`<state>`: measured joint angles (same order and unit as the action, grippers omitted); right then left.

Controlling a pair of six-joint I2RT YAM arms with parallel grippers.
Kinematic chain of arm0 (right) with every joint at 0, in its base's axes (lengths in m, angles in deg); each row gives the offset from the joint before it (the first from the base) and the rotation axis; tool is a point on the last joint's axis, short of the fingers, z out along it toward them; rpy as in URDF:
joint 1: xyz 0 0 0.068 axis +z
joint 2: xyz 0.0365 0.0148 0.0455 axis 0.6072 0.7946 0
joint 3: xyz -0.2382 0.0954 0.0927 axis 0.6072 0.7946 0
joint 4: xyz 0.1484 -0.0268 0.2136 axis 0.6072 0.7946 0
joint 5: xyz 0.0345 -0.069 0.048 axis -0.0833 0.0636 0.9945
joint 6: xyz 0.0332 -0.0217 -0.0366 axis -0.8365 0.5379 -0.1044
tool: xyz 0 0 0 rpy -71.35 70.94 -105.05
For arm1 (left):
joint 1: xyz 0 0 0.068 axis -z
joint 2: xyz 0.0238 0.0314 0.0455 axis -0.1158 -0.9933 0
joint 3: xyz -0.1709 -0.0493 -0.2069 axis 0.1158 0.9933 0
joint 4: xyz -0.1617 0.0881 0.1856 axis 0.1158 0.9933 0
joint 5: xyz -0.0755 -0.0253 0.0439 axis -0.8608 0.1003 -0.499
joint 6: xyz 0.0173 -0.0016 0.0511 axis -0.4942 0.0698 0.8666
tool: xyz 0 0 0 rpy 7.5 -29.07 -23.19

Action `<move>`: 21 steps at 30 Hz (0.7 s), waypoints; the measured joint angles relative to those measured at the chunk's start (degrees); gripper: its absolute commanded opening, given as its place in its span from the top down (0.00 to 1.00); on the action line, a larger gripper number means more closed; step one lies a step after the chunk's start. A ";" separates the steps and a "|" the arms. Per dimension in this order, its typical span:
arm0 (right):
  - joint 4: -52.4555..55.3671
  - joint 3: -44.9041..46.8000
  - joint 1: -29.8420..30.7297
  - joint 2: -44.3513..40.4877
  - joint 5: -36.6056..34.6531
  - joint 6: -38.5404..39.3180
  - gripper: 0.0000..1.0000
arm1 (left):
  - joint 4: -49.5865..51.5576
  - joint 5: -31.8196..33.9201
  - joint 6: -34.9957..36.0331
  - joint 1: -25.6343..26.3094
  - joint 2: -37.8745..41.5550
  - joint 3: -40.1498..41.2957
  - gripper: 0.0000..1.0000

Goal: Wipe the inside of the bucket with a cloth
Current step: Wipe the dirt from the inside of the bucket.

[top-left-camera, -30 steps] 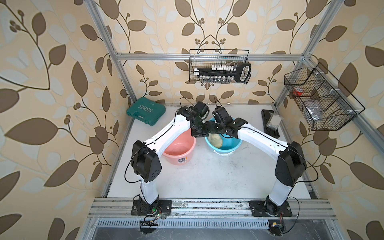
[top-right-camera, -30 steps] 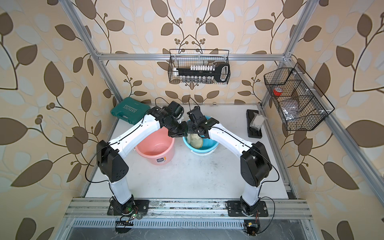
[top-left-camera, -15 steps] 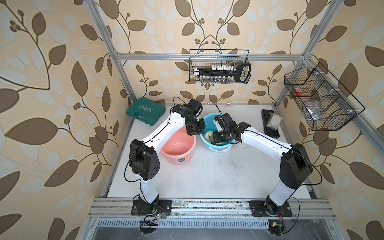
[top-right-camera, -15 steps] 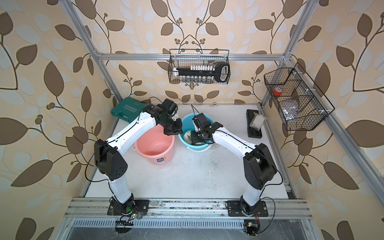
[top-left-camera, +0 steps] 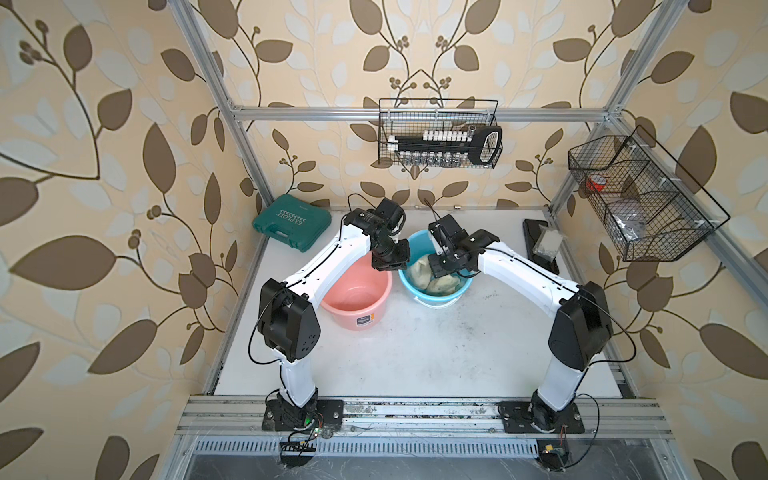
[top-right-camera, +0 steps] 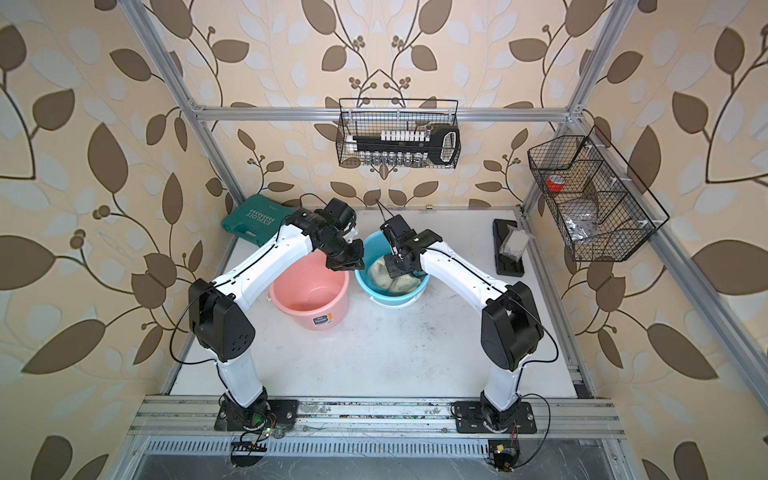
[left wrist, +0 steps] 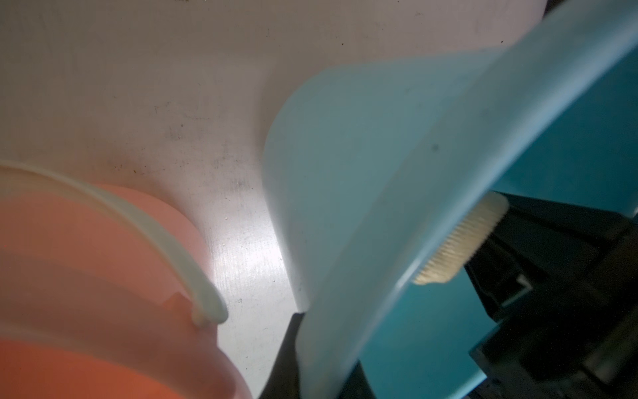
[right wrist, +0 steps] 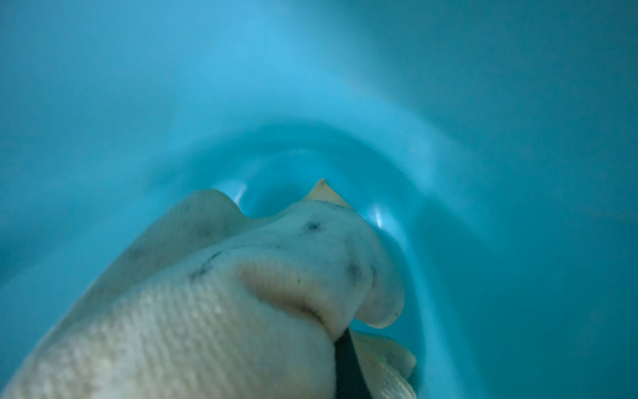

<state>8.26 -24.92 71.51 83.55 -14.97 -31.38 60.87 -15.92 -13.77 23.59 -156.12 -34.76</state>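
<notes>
Right pincer [top-left-camera: 441, 269] clamped on cloth [right wrist: 241, 293], down inside blue bucket [top-left-camera: 436, 297]. Cloth: pale yellow, ribbed weave, dark specks, bunched in folds. Left pincer [top-left-camera: 390, 264] closed on the blue bucket's rim, one pad [left wrist: 459, 241] on the inner wall. Pink bucket [top-left-camera: 357, 299] just beside it, with a narrow strip of table [left wrist: 234, 214] between. Cloth bulges ahead of right pincer toward the bucket floor, blue wall close all round.

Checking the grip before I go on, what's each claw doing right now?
Left claw: closed on the blue bucket's rim.
Right claw: closed on the cloth, inside the bucket.
</notes>
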 measured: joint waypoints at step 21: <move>5.79 -4.42 3.08 10.73 -16.31 4.31 1.00 | -1.49 1.79 2.14 0.81 -0.07 0.09 1.00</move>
<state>14.05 -29.33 74.60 94.28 -31.27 -27.07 59.38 -14.13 -11.63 24.40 -156.19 -34.67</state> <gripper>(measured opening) 0.050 0.122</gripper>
